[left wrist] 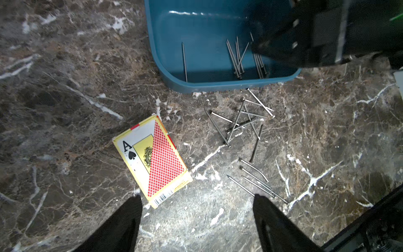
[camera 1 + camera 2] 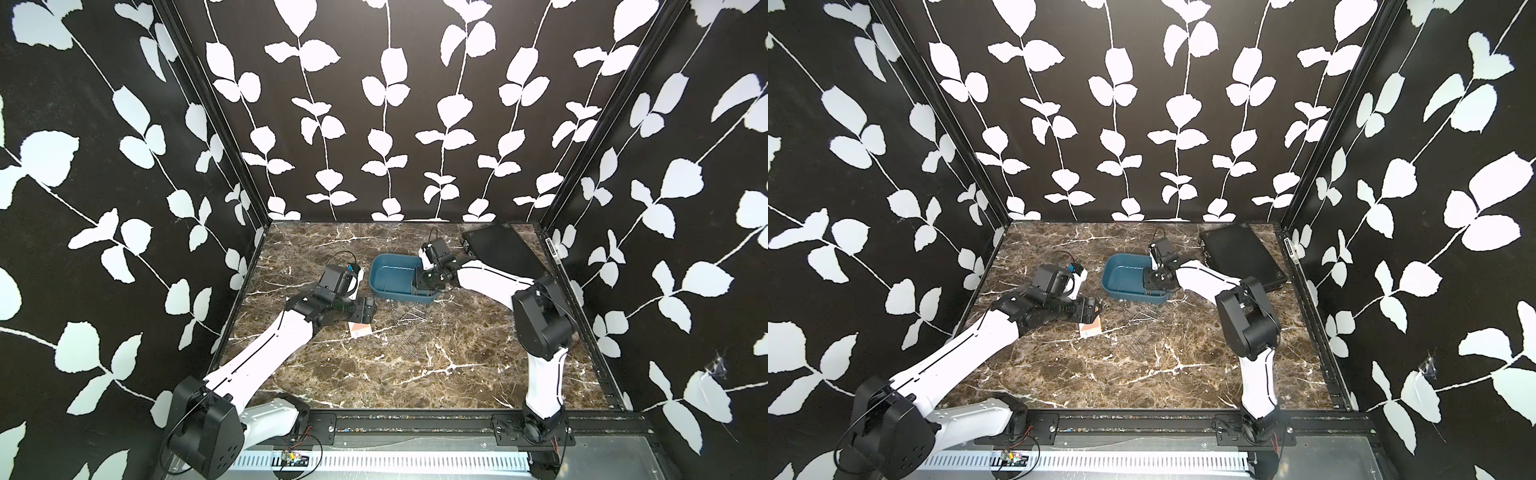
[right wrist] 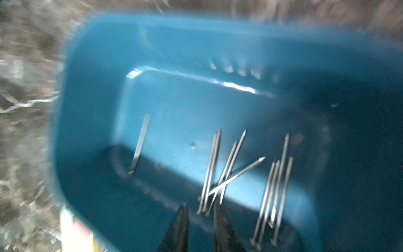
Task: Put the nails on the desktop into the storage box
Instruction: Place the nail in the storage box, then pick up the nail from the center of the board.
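The teal-blue storage box [image 2: 390, 270] [image 2: 1125, 270] stands mid-desktop, with several nails [image 1: 237, 59] [image 3: 218, 170] lying inside along its near wall. More nails [image 1: 239, 122] [image 2: 409, 316] are scattered on the marble desktop [image 2: 457, 374] just in front of the box, and another cluster [image 1: 255, 181] lies closer to me. My right gripper [image 3: 200, 206] [image 2: 424, 286] reaches down into the box's right end. Its fingers stand a little apart with nothing between them. My left gripper [image 1: 197, 198] [image 2: 368, 309] hovers wide open and empty over bare desktop, between a card pack and the nearer nails.
A playing-card pack [image 1: 152, 159] [image 2: 359, 330] lies flat on the desktop beside the left gripper. A flat black case [image 2: 498, 245] [image 2: 1237, 253] sits at the back right, behind the right arm. Patterned walls close in the back and both sides.
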Controlling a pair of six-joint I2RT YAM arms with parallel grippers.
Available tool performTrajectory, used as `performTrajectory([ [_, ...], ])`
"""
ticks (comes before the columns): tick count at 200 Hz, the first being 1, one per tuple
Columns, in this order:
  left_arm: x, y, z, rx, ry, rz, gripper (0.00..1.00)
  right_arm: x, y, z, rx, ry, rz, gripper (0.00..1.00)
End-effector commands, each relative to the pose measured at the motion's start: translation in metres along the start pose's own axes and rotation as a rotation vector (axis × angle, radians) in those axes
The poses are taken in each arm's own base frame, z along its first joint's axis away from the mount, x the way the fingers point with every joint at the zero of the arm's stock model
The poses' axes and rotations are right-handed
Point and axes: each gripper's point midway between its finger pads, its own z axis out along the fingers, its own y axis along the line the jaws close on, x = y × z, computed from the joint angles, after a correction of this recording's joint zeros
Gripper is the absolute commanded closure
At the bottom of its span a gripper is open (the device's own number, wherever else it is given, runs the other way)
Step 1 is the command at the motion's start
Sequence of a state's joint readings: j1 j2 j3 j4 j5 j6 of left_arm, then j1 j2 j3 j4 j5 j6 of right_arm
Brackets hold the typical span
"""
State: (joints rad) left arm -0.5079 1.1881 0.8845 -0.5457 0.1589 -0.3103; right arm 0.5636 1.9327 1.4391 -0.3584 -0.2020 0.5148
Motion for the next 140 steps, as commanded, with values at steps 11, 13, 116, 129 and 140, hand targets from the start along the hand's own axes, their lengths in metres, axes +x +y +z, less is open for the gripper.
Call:
performTrajectory([
  [11, 0.010, -0.006, 0.007, 0.058, 0.022, -0.010, 0.18, 0.025, 0.009, -0.038, 0.001, 0.055, -0.165, 0.73],
  [13, 0.010, -0.006, 0.008, 0.057, 0.023, -0.011, 0.18, 0.028, 0.009, -0.039, 0.000, 0.064, -0.174, 0.72],
  [116, 0.048, 0.000, 0.018, 0.061, 0.101, -0.052, 0.19, 0.155, 0.023, -0.032, -0.060, 0.312, -0.414, 0.69],
  [129, 0.053, 0.000, 0.018, 0.054, 0.117, -0.040, 0.19, 0.159, 0.023, -0.029, -0.068, 0.322, -0.373, 0.69],
  [140, 0.057, -0.002, 0.019, 0.048, 0.129, -0.016, 0.19, 0.160, 0.025, -0.027, -0.075, 0.318, -0.327, 0.69],
])
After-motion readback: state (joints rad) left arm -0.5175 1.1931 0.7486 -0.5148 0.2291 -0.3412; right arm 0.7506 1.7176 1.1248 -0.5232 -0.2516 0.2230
